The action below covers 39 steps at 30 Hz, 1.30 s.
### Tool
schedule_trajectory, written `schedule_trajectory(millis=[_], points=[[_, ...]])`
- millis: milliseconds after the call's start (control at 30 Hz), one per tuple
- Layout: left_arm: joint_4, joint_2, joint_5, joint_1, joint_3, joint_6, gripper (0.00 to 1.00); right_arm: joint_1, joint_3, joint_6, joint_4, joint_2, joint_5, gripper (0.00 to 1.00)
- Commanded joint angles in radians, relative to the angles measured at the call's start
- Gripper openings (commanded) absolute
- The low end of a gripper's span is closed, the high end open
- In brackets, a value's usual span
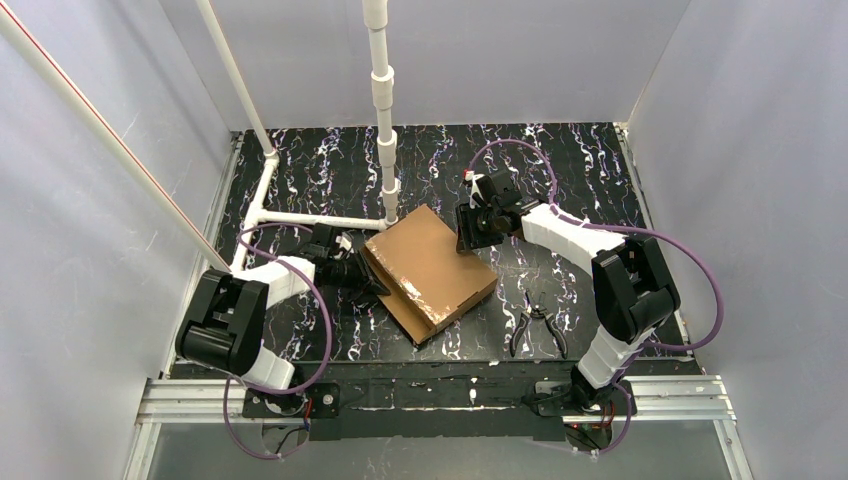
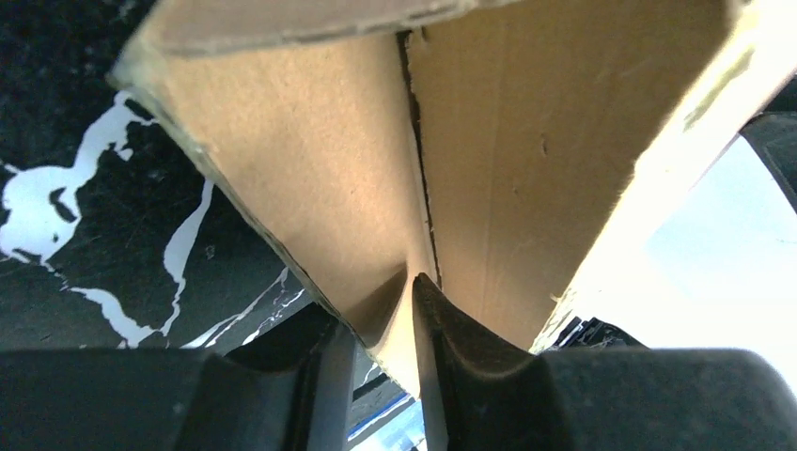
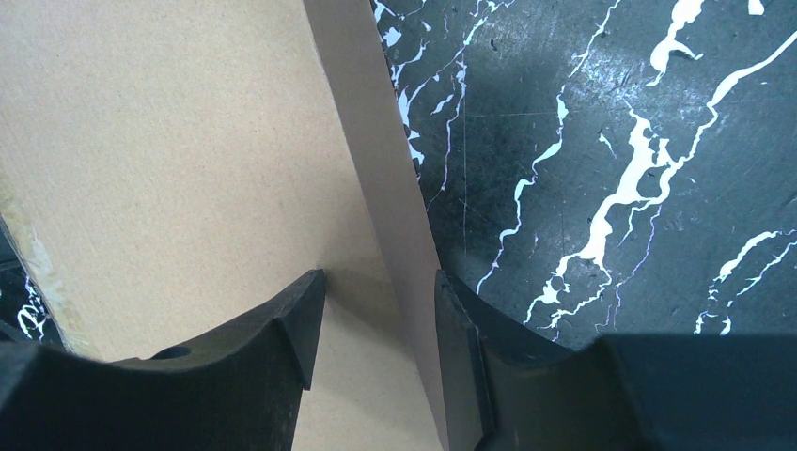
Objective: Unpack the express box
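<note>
The express box point(image 1: 430, 268) lies flat in the middle of the table point(image 1: 600, 180), turned at a slant. From above its lid looks mostly down. Nothing is out of it yet, so I think your job now is to get the lid open.

To do it well, let one tool hold the box down while the other lifts. Lift slowly and swing the flap up like a door. Do not pull it sideways, or the whole box may slide. If the box comes up with the flap, stop and take a better hold. Thin cardboard can bend or tear, so go gently.

Your left tool point(image 1: 368, 283) is at the box's left edge. Its fingers are close together with a cardboard edge pinched between them.

Your right tool point(image 1: 468, 238) is at the far right edge. Its fingers stand part way apart, one over the top face and one against the side wall. You cannot tell if it is squeezing or only touching.

A pair of pliers point(image 1: 535, 328) lies on the table to the right, well apart from the box.
</note>
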Motion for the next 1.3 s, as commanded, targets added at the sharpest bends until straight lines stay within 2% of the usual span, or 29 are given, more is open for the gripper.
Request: schedule_trajectory(millis=[0, 100, 233, 400, 533, 600, 833, 867, 1033, 1267], points=[[0.09, -0.001, 0.043, 0.004, -0.03, -0.035, 0.23, -0.006, -0.017, -0.024, -0.025, -0.003, 0.037, 0.54], [0.128, -0.006, 0.061, 0.002, -0.055, -0.059, 0.2, -0.006, -0.015, -0.024, -0.023, 0.002, 0.036, 0.54], [0.15, -0.027, 0.077, -0.001, -0.083, -0.076, 0.26, -0.005, -0.018, -0.022, -0.018, 0.005, 0.031, 0.54], [0.12, -0.061, 0.085, -0.003, -0.075, -0.056, 0.12, -0.006, -0.015, -0.022, -0.022, 0.003, 0.036, 0.54], [0.01, -0.156, 0.065, -0.003, -0.048, -0.018, 0.0, -0.006, -0.006, -0.036, -0.044, -0.015, 0.063, 0.58], [-0.052, -0.215, 0.048, -0.004, -0.035, 0.01, 0.0, -0.006, 0.008, -0.051, -0.066, -0.026, 0.083, 0.63], [-0.296, -0.384, 0.039, -0.002, 0.044, 0.136, 0.0, 0.006, 0.074, -0.083, -0.167, -0.107, 0.185, 0.95], [-0.33, -0.399, 0.042, -0.002, 0.061, 0.16, 0.0, 0.014, 0.084, -0.084, -0.18, -0.117, 0.195, 0.98], [-0.48, -0.435, 0.055, -0.001, 0.178, 0.238, 0.0, 0.075, 0.154, -0.097, -0.265, -0.162, 0.253, 0.98], [-0.729, -0.376, 0.057, -0.001, 0.394, 0.294, 0.0, 0.145, 0.271, -0.029, -0.355, -0.219, 0.294, 0.98]])
